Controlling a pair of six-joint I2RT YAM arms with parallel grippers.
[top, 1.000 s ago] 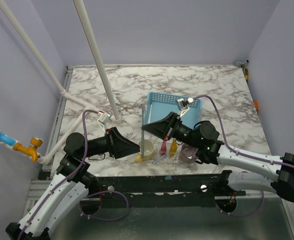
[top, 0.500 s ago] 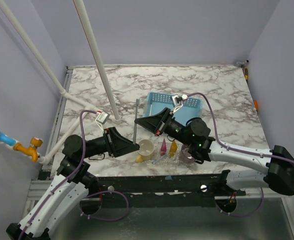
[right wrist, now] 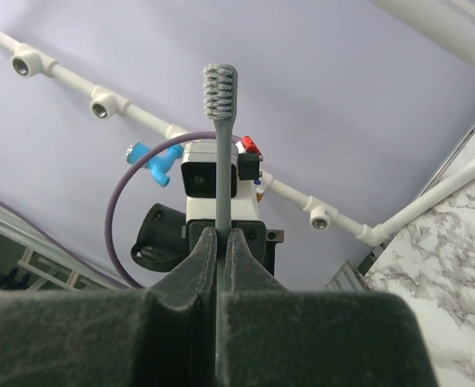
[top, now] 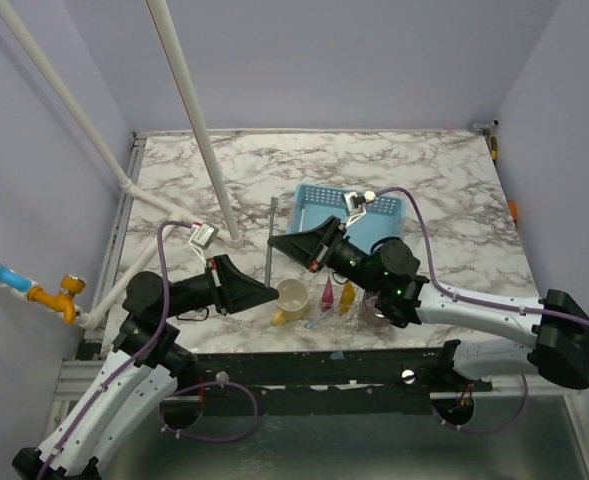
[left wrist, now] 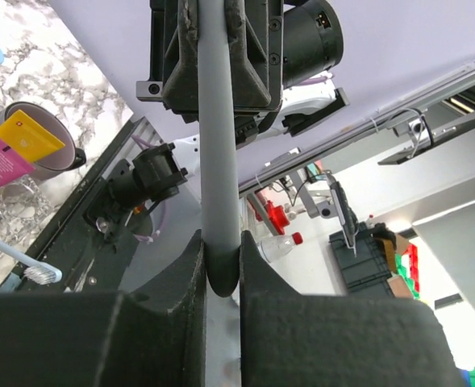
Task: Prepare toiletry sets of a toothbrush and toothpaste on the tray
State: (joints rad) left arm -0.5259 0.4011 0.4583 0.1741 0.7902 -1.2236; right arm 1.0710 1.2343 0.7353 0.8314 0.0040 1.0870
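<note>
A grey toothbrush hangs upright above the marble, left of the blue tray. My right gripper is shut on its stem, with the bristle head standing above the jaws. My left gripper is shut on the rounded lower end of the handle. A pink tube and a yellow tube stand near the front edge. A pale blue brush leans there too, and the brush also shows in the left wrist view.
A yellow mug sits just right of my left gripper. A translucent purple mug stands behind the right arm. White pipes rise over the left half of the table. The table's front edge lies close below the mugs.
My right arm carried the grey toothbrush left, away from the tray. My left gripper's jaws then closed onto the handle's lower end.
</note>
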